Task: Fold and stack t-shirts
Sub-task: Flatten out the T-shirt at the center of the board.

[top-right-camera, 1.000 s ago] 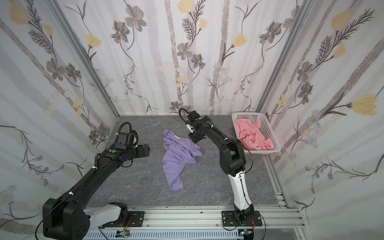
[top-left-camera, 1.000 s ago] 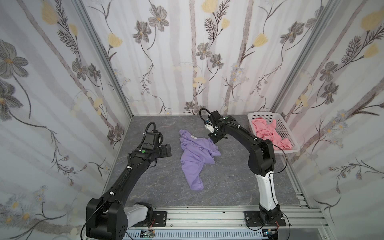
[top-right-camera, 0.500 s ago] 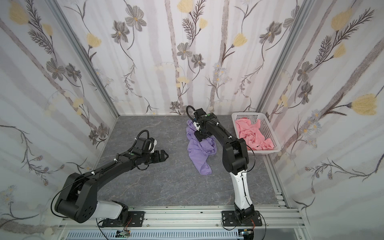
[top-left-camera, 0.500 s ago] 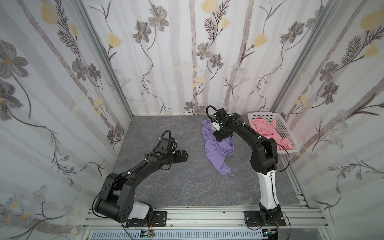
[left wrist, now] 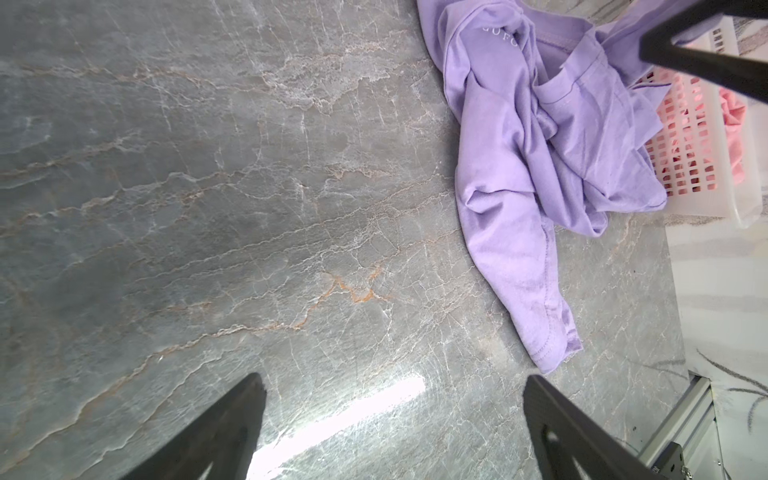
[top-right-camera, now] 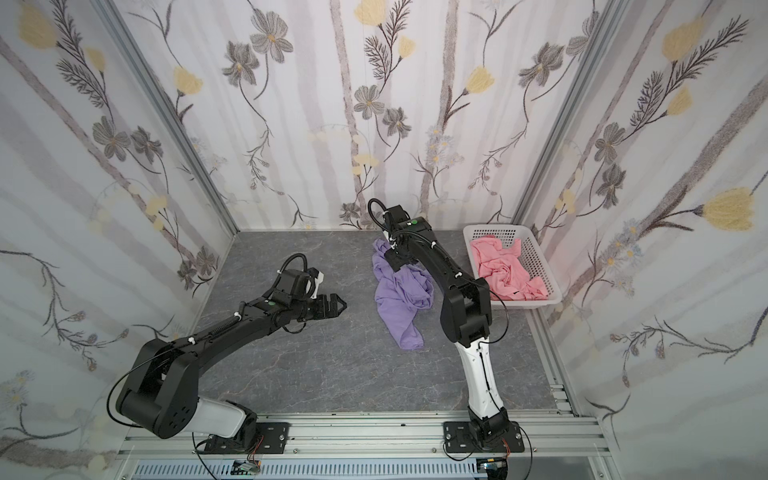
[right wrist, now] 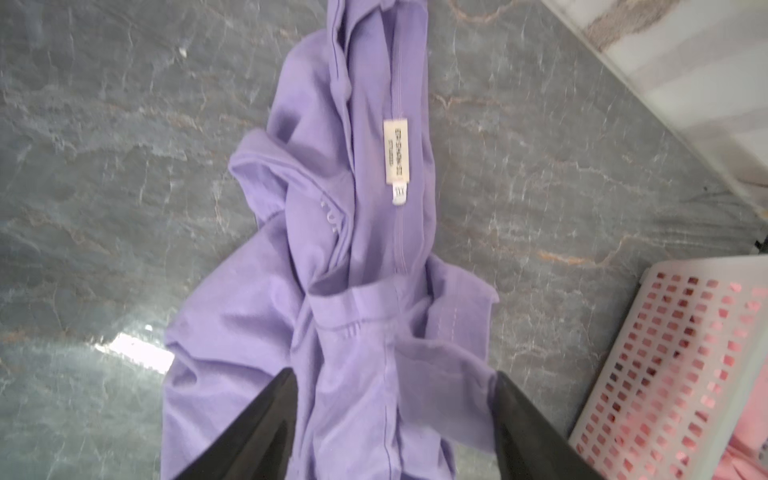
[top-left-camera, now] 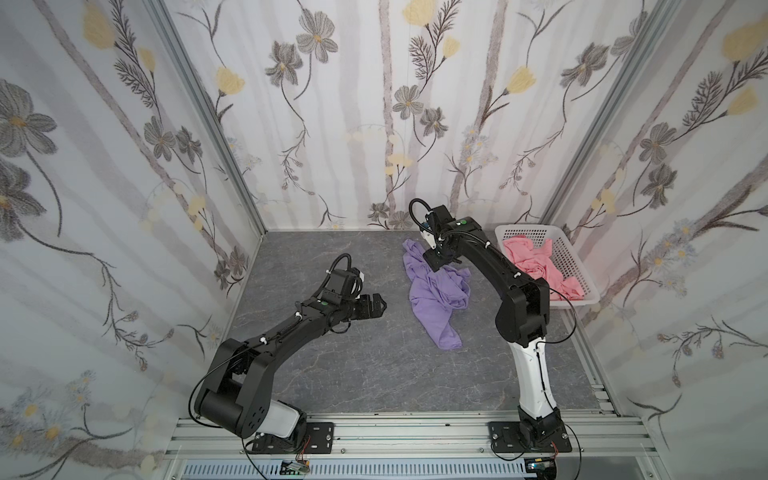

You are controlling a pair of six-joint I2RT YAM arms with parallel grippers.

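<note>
Released, purple t-shirt (top-left-camera: 432, 299) lies crumpled beneath right gripper (right wrist: 392, 376).

Colour reference:
- t-shirt (top-left-camera: 434, 299): lavender-purple, faint white lettering
- neck label (right wrist: 397, 153): white, dark print
- garment (top-left-camera: 534, 262): plain salmon-pink
- basket (top-left-camera: 570, 266): white lattice
- counter (top-left-camera: 353, 365): grey marble, pale and orange veins
- walls (top-left-camera: 353, 124): white, grey-and-yellow floral print

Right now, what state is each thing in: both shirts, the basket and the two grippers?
purple t-shirt: crumpled, unfolded, lying on the table.
pink garment: bunched up inside the basket.
basket: upright, holding the pink garment.
left gripper: open, empty, over bare table.
right gripper: open, over the purple t-shirt, not gripping it.
</note>
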